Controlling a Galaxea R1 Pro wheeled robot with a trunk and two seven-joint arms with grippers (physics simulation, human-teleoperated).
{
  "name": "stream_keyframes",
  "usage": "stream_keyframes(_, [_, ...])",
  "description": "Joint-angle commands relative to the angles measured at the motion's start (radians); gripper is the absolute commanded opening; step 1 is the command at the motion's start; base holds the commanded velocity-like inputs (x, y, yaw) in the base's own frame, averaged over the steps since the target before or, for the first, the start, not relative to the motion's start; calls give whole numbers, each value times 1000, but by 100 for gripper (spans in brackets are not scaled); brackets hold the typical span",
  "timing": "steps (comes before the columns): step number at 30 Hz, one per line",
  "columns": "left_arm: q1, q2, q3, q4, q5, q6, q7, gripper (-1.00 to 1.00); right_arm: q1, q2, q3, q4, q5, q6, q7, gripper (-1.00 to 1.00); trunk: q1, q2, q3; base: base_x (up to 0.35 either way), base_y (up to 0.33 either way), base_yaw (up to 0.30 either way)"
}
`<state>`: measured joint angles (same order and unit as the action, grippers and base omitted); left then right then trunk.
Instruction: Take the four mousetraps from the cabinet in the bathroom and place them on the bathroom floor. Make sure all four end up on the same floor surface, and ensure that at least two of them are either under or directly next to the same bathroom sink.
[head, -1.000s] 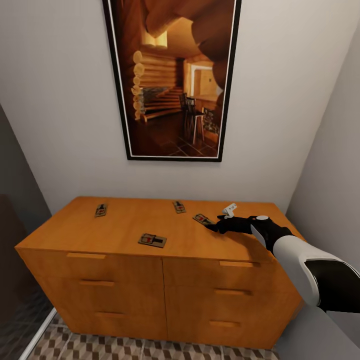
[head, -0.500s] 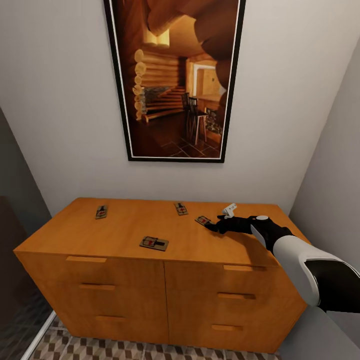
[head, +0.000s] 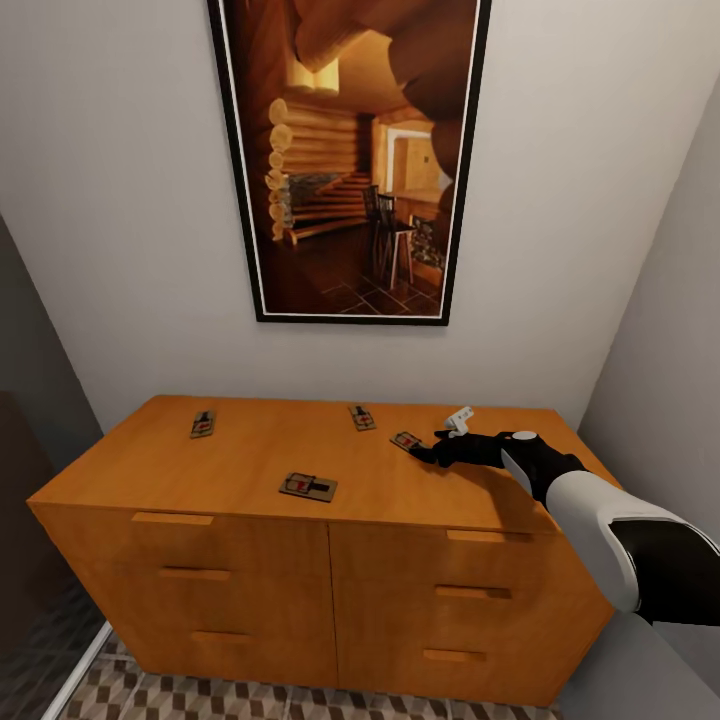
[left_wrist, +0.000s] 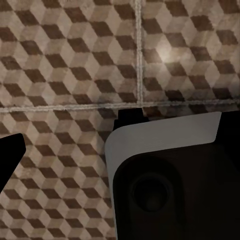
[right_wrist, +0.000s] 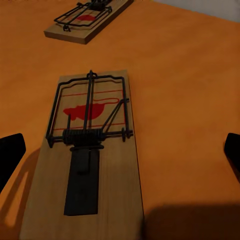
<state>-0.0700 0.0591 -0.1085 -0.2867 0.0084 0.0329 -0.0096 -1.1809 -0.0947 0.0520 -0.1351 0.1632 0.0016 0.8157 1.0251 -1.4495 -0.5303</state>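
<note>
Orange-brown wooden cabinet (head: 250, 545) below a framed picture (head: 350, 160); four mousetraps (head: 308, 487) lie flat, spread apart, on its top.

Orange-brown cabinet (head: 250, 455); cube-patterned floor (left_wrist: 75, 65)

no readable text, labels, brands or numbers anywhere. nearest mousetrap (right_wrist: 90, 150): red printed mark on board, a shape, not letters. second mousetrap (right_wrist: 87, 19) beyond it: same red mark, no lettering legible. other traps on cabinet (head: 250, 470) too small to read. framed picture (head: 350, 150) on wall: log-cabin interior, no caption or signature legible. bathroom floor (left_wrist: 70, 60) tiles: cube pattern, no writing.
</note>
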Motion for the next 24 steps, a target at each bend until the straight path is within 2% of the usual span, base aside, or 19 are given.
stream_keyframes(1, [0,1,-5,-2,1,4,-1,100,0,0,5,-1,1,0,2,100,0,-1,-1,0,0,0])
stream_keyframes(24, [0,1,-5,0,1,3,-1,100,0,0,6,-1,2,0,0,100,0,-1,-1,0,0,0])
